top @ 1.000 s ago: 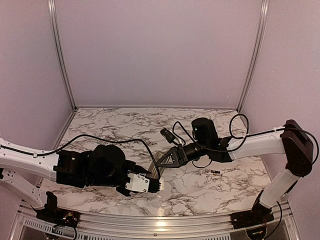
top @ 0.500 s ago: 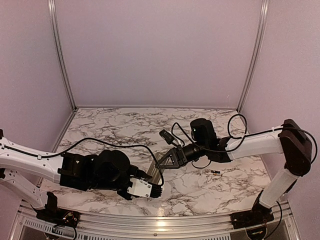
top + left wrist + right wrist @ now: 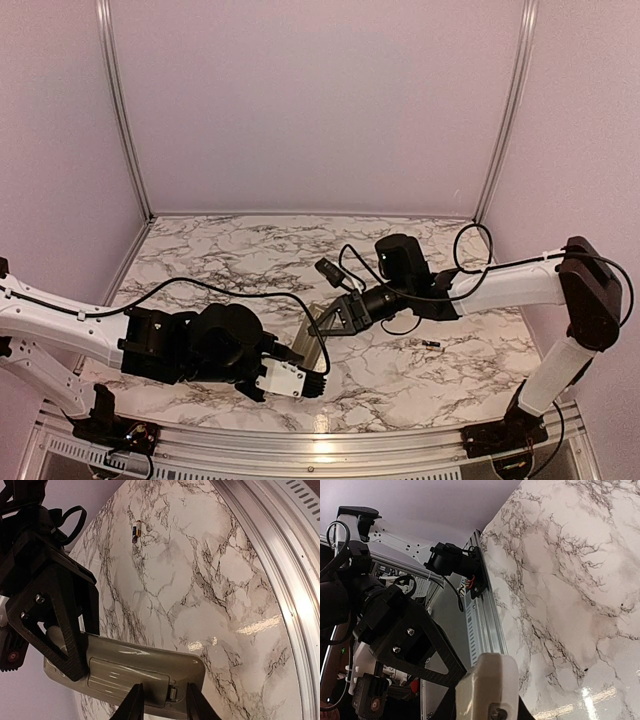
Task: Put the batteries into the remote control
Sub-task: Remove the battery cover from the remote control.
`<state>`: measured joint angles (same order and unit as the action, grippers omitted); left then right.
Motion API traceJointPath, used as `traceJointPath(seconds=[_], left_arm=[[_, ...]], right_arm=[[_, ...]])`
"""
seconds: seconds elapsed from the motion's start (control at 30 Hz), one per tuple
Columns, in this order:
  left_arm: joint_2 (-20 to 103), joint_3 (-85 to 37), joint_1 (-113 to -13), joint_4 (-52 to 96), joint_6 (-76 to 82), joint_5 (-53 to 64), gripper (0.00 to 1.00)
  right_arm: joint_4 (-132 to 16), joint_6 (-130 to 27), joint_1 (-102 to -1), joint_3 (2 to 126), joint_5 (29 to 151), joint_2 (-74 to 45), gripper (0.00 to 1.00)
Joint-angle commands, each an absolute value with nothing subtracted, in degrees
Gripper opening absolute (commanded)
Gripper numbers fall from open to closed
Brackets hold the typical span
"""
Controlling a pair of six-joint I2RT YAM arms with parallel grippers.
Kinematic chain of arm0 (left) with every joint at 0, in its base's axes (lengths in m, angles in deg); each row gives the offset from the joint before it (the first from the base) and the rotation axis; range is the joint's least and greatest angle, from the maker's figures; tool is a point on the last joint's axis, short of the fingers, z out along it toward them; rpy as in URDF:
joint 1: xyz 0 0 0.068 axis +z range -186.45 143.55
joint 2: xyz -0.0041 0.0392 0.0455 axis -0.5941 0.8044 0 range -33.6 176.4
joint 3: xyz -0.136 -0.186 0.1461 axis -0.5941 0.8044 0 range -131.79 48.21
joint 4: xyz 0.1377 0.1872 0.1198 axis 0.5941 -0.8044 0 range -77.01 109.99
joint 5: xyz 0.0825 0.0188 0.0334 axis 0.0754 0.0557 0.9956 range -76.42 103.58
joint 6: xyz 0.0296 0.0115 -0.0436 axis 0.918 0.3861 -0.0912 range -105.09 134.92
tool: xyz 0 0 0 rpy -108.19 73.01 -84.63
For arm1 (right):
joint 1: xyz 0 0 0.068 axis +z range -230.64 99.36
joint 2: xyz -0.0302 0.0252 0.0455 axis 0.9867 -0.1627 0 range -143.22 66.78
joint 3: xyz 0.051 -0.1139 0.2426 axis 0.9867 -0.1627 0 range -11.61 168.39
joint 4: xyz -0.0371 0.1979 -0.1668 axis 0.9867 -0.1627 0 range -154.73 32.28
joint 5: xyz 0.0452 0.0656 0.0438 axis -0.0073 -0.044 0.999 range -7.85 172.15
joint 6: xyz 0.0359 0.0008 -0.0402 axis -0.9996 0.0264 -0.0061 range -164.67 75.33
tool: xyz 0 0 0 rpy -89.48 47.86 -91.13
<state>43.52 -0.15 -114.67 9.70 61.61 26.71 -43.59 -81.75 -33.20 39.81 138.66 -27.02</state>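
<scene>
a: where is the slim plastic remote control (image 3: pixel 130 667), the white one with the grey-beige back?
b: between the two arms, over the near part of the marble-patterned surface (image 3: pixel 210 580), back face showing. i cannot confirm whether it touches the surface. the right gripper (image 3: pixel 318 326) is clenched on one end. the left gripper (image 3: pixel 164 702) brackets the other end. i cannot tell whether it is gripping.
a: handling?
b: judged light, rigid and hollow, with smooth sides that could twist in a corner pinch. hold it across the long edges, clear of the rectangular back hatch (image 3: pixel 125 680), which looks fitted.
a: cells?
b: two small cylindrical batteries lie side by side on the surface, well apart from both arms. judged hard, slick and prone to roll, so pinch each across its middle.
</scene>
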Motion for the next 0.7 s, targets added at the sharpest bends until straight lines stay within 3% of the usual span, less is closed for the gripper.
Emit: traceJointPath(seconds=[0.0,0.67], left_arm=[[43.61,-1.46,-114.48,9.66,61.49,29.04,0.29],[43.04,-0.04,-114.60,11.31,63.94,30.75,0.29]], right_arm=[[-45.25,-80.16,-31.64,42.43,141.33,-27.17,0.00],[-40.06,-84.48,-31.07,41.70,144.54,-27.67,0.00]])
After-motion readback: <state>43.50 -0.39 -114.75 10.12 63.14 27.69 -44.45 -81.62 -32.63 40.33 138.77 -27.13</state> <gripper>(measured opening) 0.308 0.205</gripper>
